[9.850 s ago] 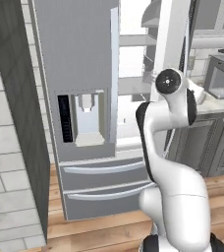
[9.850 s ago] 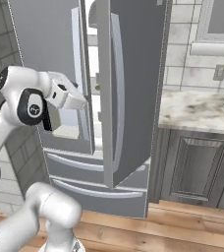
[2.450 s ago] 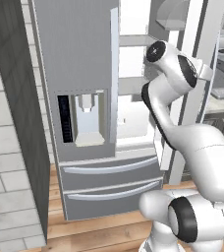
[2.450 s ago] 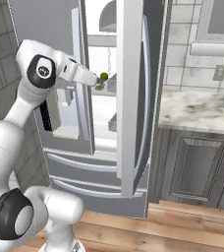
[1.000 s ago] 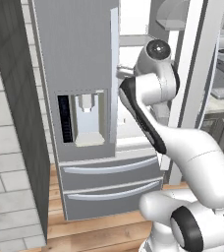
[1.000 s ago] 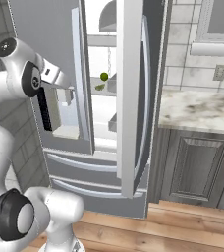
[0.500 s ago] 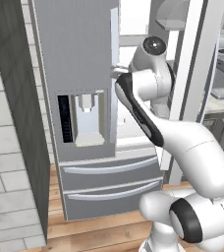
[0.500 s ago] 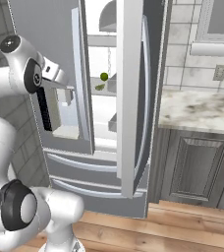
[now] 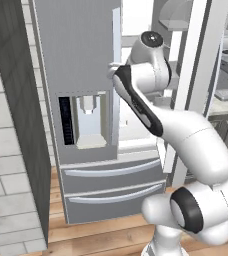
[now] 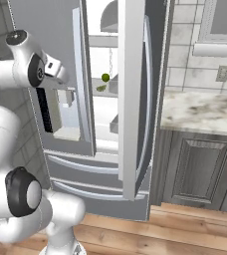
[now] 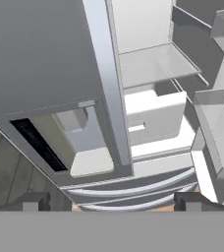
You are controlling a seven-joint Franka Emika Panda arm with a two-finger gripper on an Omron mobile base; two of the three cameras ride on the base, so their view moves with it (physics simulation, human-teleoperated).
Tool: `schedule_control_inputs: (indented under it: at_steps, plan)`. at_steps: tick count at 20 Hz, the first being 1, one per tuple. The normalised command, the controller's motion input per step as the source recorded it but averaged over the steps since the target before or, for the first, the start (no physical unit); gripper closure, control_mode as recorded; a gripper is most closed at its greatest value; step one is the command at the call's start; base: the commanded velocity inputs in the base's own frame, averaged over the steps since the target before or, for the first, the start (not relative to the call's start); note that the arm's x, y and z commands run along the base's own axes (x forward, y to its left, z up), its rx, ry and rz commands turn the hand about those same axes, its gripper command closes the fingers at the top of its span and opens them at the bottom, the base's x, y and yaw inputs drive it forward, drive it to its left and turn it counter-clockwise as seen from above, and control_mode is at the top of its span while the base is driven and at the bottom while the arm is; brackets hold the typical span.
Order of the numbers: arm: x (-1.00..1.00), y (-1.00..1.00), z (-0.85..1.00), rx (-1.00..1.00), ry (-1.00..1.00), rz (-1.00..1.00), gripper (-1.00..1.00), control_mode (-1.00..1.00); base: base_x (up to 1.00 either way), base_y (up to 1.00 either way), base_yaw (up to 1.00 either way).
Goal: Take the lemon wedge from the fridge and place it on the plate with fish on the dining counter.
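Draws the dark two-finger gripper, spread wide and empty, back to the left door of the tall grey steel fridge; leaves the tiny yellow-green lemon wedge on its inner shelf, so probably needs a new reach.

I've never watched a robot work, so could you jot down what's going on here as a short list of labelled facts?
fridge: right door swung open, left door with the dispenser shut
lemon wedge: on a shelf inside the fridge, below a small green ball
gripper: open, holding nothing, in front of the left door's handle
bottom drawers: shut
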Motion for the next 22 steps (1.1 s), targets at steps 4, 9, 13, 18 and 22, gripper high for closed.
schedule_control_inputs:
  at_steps: [4,9,13,18,22]
  plan:
    - [0.21,0.01,-0.02,-0.02,0.01,0.09,-1.00,-1.00,0.00,0.00,0.00]
    - [0.01,-0.13,-0.26,-0.20,-0.16,0.01,-1.00,-1.00,0.00,0.00,0.00]
    - [0.02,-0.10,-0.08,-0.09,-0.10,0.00,-1.00,-1.00,0.00,0.00,0.00]
    - [0.24,0.00,0.00,0.00,0.00,0.00,-1.00,-1.00,0.00,0.00,0.00]
    - [0.49,0.00,0.00,0.04,0.00,0.00,-1.00,-1.00,0.00,0.00,0.00]
